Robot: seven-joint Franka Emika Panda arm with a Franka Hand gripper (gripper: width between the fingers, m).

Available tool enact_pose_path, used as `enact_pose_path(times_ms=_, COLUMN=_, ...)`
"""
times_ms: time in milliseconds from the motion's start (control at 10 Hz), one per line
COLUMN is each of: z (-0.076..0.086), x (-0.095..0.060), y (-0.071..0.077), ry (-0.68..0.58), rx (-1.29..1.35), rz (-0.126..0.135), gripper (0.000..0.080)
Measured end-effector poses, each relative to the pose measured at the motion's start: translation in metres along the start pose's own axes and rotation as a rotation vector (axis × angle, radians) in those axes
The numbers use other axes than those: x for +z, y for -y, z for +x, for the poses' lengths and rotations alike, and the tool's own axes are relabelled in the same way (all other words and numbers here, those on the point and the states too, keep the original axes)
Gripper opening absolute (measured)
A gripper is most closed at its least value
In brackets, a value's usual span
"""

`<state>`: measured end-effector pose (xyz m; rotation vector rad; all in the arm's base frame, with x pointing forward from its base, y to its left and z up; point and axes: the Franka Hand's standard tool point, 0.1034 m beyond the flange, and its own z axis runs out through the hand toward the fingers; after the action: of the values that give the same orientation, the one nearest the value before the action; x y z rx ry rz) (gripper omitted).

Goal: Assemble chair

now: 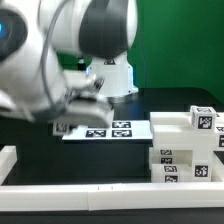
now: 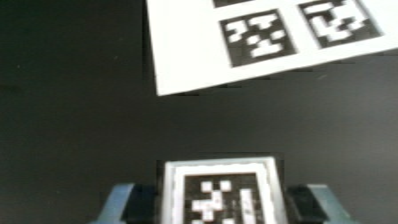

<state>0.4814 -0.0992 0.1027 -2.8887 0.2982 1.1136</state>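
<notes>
Green wall (image 1: 170,40); black table (image 1: 90,160), white rails (image 1: 80,190)

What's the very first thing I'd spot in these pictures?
The big white robot arm leaning over the black table. In the wrist view its gripper is shut on a small white chair piece with a checkered tag. More white chair blocks are piled at the exterior view's right.

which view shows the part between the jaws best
The wrist view. There the tagged white part fills the lower middle, with the jaws standing close against both its sides and the marker board beyond it. In the exterior view that part shows just below the gripper; the marker board and the stacked chair parts show too.
</notes>
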Motion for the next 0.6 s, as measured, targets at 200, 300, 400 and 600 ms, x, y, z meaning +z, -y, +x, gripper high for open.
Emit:
enact_pose_path(times_ms=200, z=0.018, x=0.024, y=-0.018, ry=-0.176, rx=-0.027, rz=-0.021, gripper=0.0281)
enact_pose_path(times_ms=300, z=0.013, x=0.022, y=-0.015, ry=-0.185, rx=-0.026, rz=-0.016, gripper=0.0281)
enact_pose_path(times_ms=400, z=0.023, x=0.009, y=-0.011, ry=-0.3, rx=-0.038, rz=-0.024, gripper=0.0281)
enact_pose_path(times_ms=600, z=0.009, x=-0.008, y=0.018, ry=-0.45, rx=-0.038, rz=-0.007, gripper=0.0281)
